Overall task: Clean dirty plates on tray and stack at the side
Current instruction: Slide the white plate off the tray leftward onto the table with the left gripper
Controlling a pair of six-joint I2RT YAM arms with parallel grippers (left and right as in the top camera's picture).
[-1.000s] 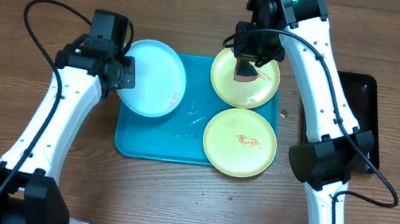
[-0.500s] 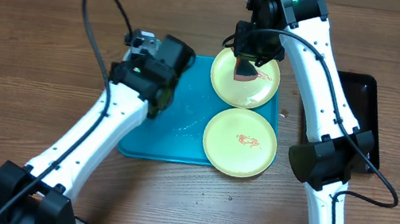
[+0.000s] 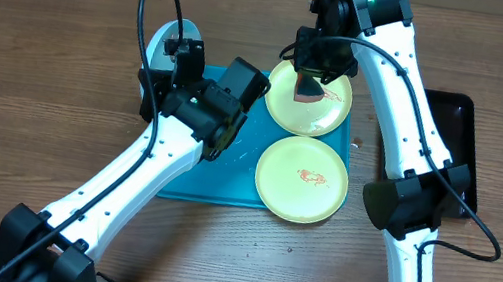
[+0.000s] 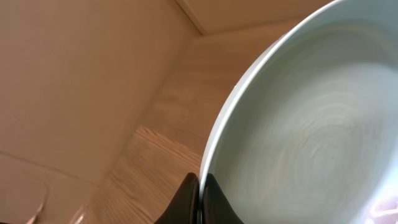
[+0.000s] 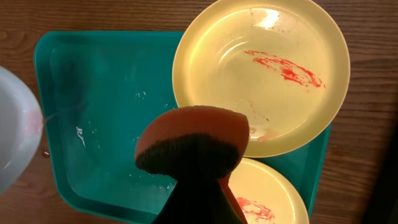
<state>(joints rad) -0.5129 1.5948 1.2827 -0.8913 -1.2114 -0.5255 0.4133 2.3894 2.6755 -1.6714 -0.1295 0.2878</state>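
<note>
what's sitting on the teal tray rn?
Two red-smeared yellow-green plates: far plate and near plate, both overhanging the tray's right rim, plus water droplets. Overhead, the left arm covers the tray's left part; the right wrist view shows that part bare.

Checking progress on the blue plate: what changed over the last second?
The left gripper, shut on the blue plate's rim throughout, lifted it off the tray and tilted it up by the far left corner, its arm swinging across the tray. The sponge over the far yellow plate, and the near yellow plate, stayed put.
</note>
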